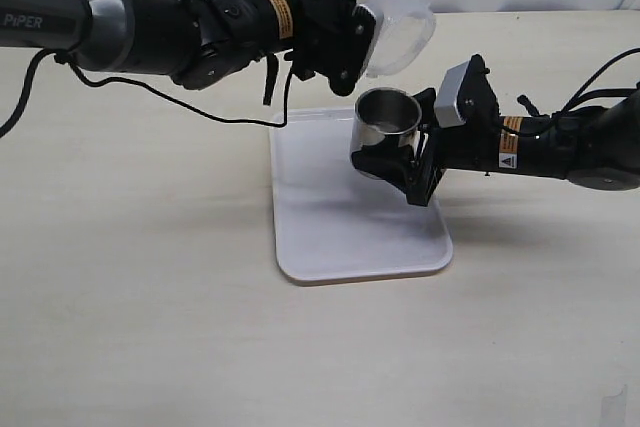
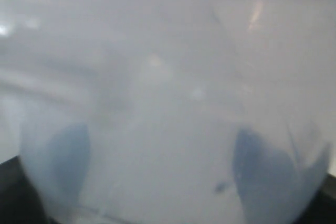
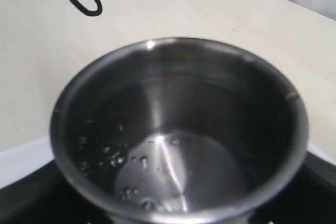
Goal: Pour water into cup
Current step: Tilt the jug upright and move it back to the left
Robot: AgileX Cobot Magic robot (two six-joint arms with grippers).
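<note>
- The left claw (image 1: 345, 19) is clamped on the tilted plastic container (image 1: 402, 29), which blurs its fingertips.
- The right claw (image 1: 395, 162) is closed around the cup (image 1: 388, 115), with water (image 3: 170, 156) pooled inside.
- A white tray (image 1: 340, 232) lies beneath the right claw.

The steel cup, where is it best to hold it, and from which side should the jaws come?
Grip the cup by its smooth side wall, low down, coming level from the side, jaws across its width. It has no handle, and its open mouth must stay free under the tilted plastic container. The right gripper holds it this way, from the right of the exterior view.
</note>
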